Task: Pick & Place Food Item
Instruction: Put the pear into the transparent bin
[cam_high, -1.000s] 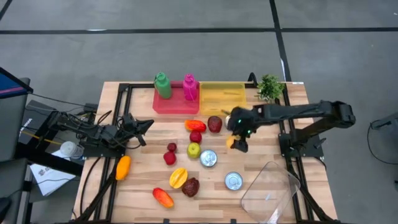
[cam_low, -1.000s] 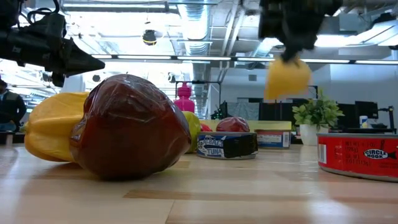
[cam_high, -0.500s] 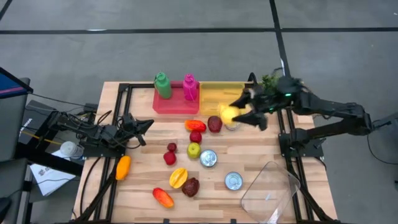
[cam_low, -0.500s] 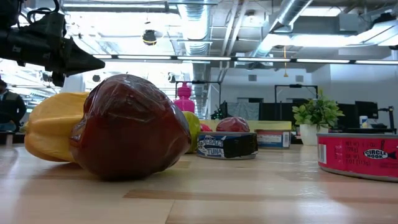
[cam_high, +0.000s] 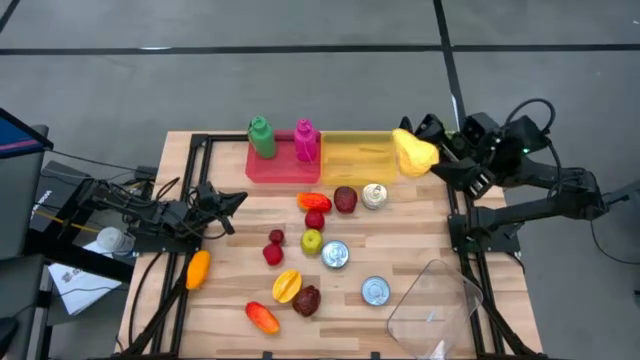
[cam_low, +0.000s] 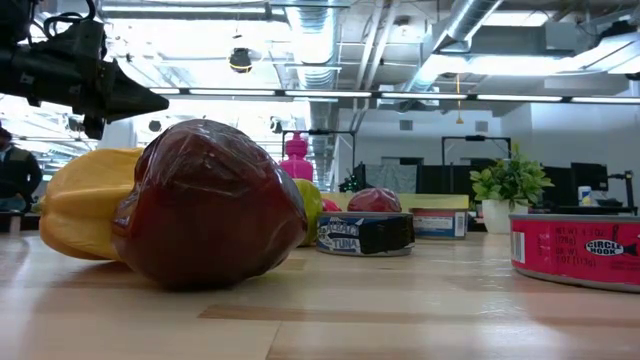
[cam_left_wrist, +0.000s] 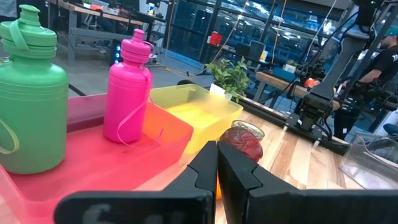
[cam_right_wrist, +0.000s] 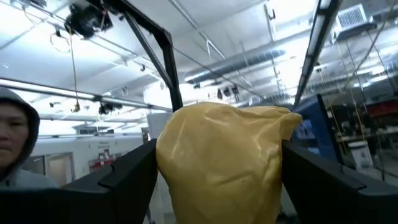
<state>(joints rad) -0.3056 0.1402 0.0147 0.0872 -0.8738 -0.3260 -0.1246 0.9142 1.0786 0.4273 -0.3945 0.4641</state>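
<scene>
The surface (cam_high: 420, 240) is a pale wooden top on a black frame, standing on a grey floor crossed by dark lines. Along its far edge sit a red tray (cam_high: 280, 165) holding a green bottle (cam_high: 262, 137) and a pink bottle (cam_high: 305, 140), and beside it a yellow bin (cam_high: 357, 157). A small potted plant (cam_low: 510, 185) stands at the far right corner. Scattered over the middle are red and yellow fruits, a dark red wrapped item (cam_high: 307, 299), a yellow star fruit (cam_high: 287, 285), three tins (cam_high: 335, 254) and, near the left edge, an orange item (cam_high: 198, 268). A clear plastic container (cam_high: 432, 305) lies at the near right corner.

The right gripper (cam_high: 432, 152) is raised above the far right corner, beside the yellow bin, its fingers (cam_right_wrist: 124, 171) spread wide around the yellow wrapped food item (cam_high: 412, 152), which it holds off the surface. In the right wrist view the item fills the space between the two fingers, with ceiling lights and ducts behind it and a person in a grey hood at the picture's edge.

The left gripper (cam_high: 228, 205) waits over the left edge, with its fingers (cam_left_wrist: 239, 174) pressed together and holding nothing.

The low view looks across the wood grain into a bright workshop with pipes, strip lights and desks with monitors.
</scene>
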